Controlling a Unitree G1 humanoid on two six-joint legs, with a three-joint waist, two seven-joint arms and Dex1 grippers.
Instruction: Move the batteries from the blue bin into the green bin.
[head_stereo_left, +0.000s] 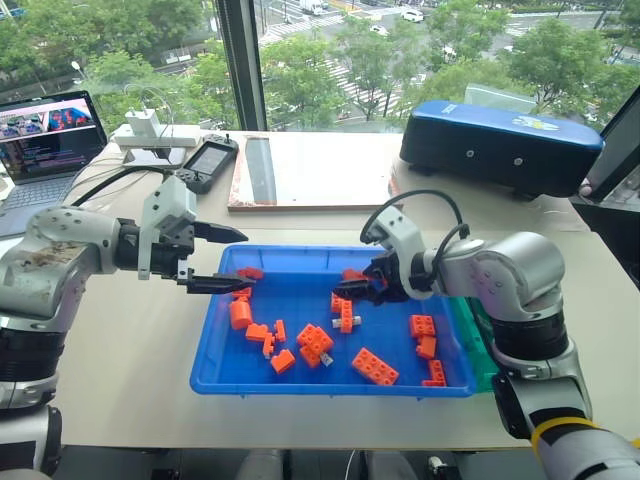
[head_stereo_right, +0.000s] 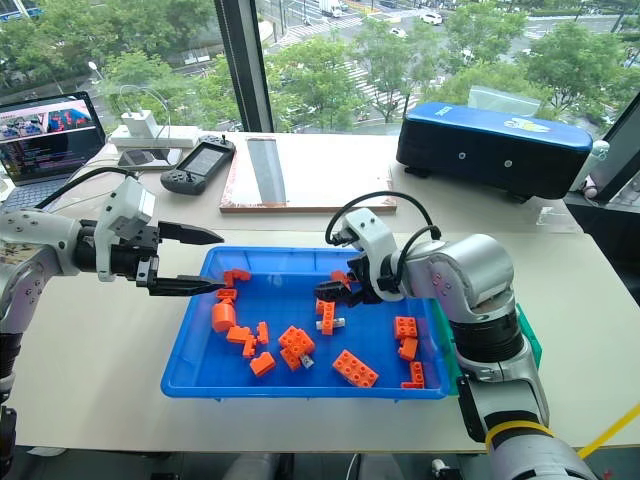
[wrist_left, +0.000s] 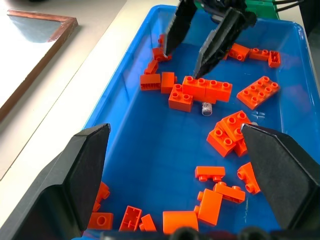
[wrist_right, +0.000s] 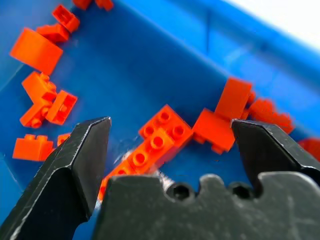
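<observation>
- On the far left corner of the desk we see an open laptop, and beside it a white adapter and a dark handheld controller.
- The left hand hangs over the left end of the blue bin. Its two black fingers are spread wide apart and hold nothing; the lower finger reaches just above an orange brick near the left wall.
- The blue bin lies in the middle of the desk, close to the near edge. Many orange bricks are scattered inside it.
- We can make out two of the batteries. One battery lies near the centre of the blue bin, just beside a long orange brick. A second battery shows its end next to a group of bricks, closer to the near wall.
- A flat board with a copper edge lies behind the blue bin.
- The right hand is lowered into the blue bin near its far wall, right of centre. Its fingers stand wide open, with nothing between them, above the long orange brick.
- The green bin stands against the right end of the blue bin, mostly covered by the right arm.
- A dark navy case sits toward the far right corner.
</observation>
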